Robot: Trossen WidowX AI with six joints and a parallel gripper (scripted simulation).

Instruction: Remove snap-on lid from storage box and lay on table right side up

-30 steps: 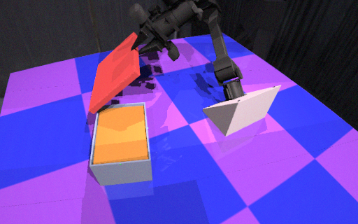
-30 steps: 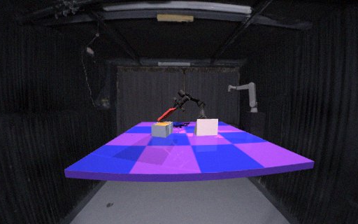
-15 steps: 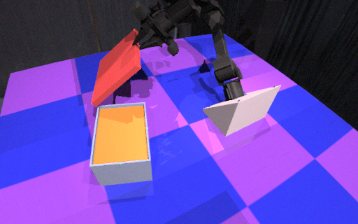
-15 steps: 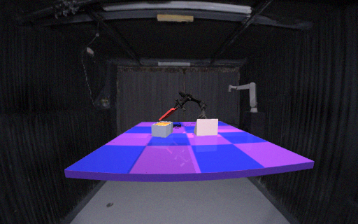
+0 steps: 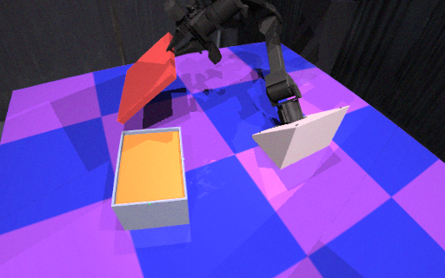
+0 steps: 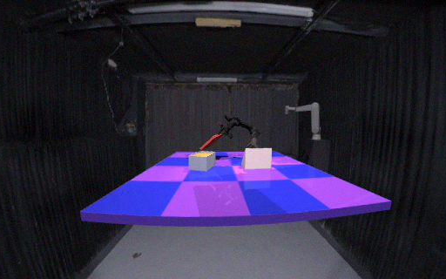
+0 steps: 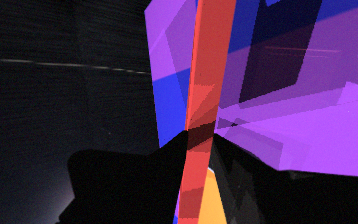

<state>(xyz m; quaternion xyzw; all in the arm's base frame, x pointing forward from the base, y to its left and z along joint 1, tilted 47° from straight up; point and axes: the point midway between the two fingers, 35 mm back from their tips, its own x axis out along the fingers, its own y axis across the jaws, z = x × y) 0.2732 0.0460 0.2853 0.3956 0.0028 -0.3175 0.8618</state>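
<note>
The red lid (image 5: 147, 80) (image 6: 211, 141) (image 7: 207, 60) is off the box and in the air, steeply tilted, its lower end toward the left in the top view. My gripper (image 5: 172, 49) (image 7: 198, 137) is shut on the lid's upper edge, one finger on each side. The grey storage box (image 5: 156, 215) (image 6: 200, 163) stands upright and open on the table, with an orange inside (image 5: 149, 169). The lid is above and behind the box in the top view, apart from it. A corner of the orange inside (image 7: 212, 200) shows below the fingers in the wrist view.
A pale wedge-shaped block (image 5: 312, 136) (image 6: 258, 158) stands on the table right of the box, in front of the arm's base. The table (image 5: 219, 234) (image 6: 211, 196) has blue and purple squares. Its far left edge lies beyond the lid. A pale arm (image 6: 315, 119) stands in the background.
</note>
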